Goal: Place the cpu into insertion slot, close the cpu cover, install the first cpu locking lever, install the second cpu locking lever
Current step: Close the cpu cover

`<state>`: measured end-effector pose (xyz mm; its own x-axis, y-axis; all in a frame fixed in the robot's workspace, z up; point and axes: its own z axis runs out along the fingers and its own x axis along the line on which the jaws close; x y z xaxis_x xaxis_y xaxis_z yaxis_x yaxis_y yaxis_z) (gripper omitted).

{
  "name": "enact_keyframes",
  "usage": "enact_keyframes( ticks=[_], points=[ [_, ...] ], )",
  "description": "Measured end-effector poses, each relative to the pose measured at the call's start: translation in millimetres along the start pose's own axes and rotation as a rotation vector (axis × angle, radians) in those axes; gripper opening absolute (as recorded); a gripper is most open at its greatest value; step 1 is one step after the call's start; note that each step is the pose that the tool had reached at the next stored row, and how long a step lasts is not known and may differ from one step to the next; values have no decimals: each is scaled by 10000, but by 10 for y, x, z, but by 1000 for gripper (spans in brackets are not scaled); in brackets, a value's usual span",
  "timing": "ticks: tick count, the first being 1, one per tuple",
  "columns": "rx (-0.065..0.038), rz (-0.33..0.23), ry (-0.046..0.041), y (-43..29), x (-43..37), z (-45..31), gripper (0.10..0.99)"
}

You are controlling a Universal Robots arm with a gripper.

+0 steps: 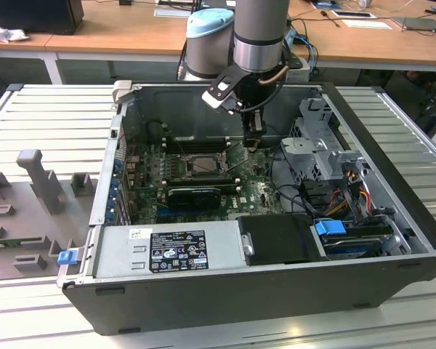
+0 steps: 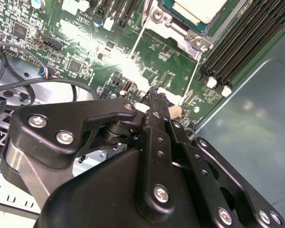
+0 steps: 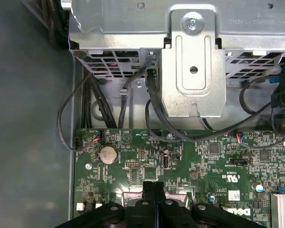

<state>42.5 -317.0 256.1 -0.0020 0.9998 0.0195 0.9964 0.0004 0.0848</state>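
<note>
The cpu (image 2: 199,8) is a pale silver square lying in the insertion slot (image 1: 201,166) on the green motherboard. The silvery cpu cover (image 2: 178,29) lies as a frame around it. Two thin wire levers (image 2: 137,40) (image 2: 192,78) run from the socket's corners toward my gripper. My gripper (image 1: 253,139) hangs inside the open case, on the exterior view's right of the slot. In both wrist views the black fingers (image 3: 154,190) are pressed together. The fingertips (image 2: 156,97) sit beside the end of one lever; whether they touch it I cannot tell.
Black memory slots (image 2: 237,42) flank the socket. A metal drive cage (image 3: 194,61) with black cables (image 3: 85,109) stands beyond the gripper. A long black card (image 1: 192,195) and the power supply (image 1: 167,251) lie toward the case front. Grey fixtures (image 1: 36,182) sit outside the case.
</note>
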Motion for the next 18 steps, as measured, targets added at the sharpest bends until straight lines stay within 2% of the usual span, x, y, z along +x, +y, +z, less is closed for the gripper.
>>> enact_keyframes(
  ticks=[18],
  points=[
    [1,-1,1,151,0,13,106]
  ],
)
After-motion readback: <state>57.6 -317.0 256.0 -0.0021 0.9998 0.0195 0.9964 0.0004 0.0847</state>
